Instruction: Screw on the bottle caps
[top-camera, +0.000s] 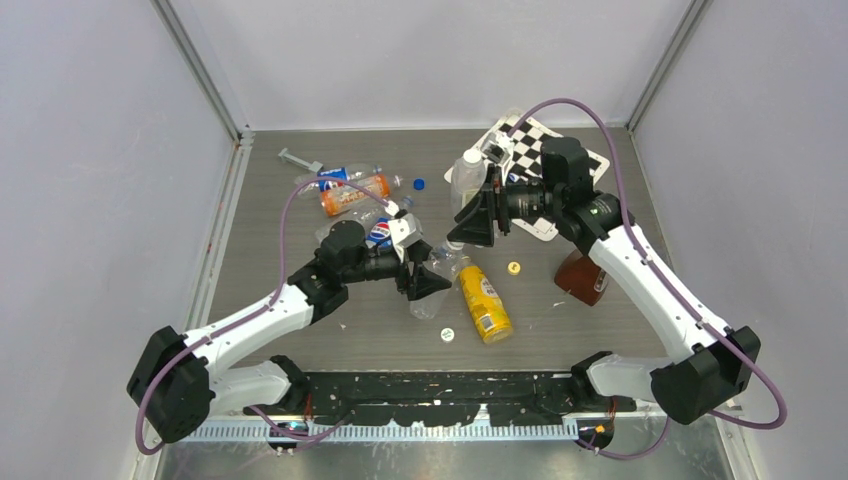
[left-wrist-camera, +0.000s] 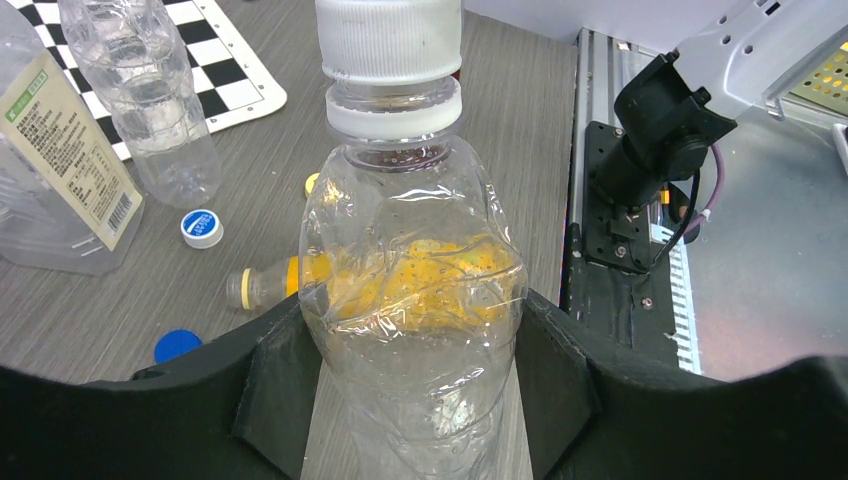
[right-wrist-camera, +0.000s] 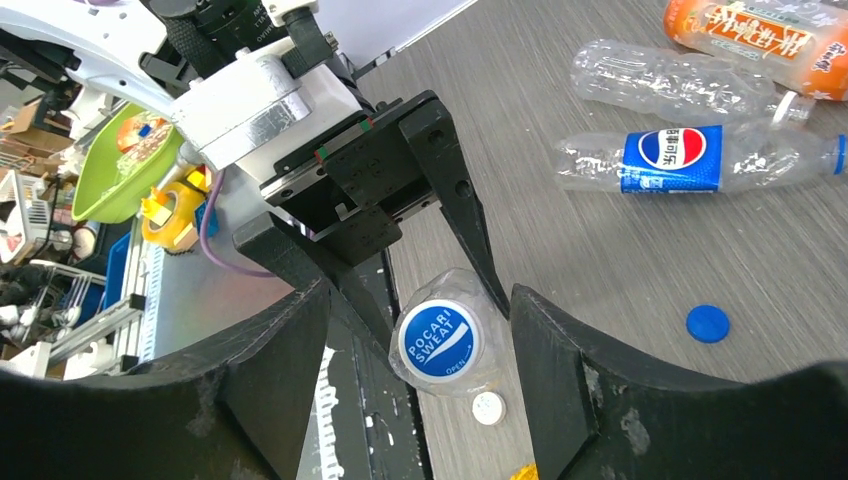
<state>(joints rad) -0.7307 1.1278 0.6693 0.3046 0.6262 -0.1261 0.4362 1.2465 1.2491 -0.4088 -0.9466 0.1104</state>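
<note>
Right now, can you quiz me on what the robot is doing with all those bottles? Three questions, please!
1. True or false: the left tool is clamped on a clear bottle.
2. What is printed on top of that bottle's cap? A) Pepsi B) Pocari Sweat C) nothing
3. Fill in: the yellow bottle lies on its ____.
Key: 1 true; 2 B; 3 side.
</note>
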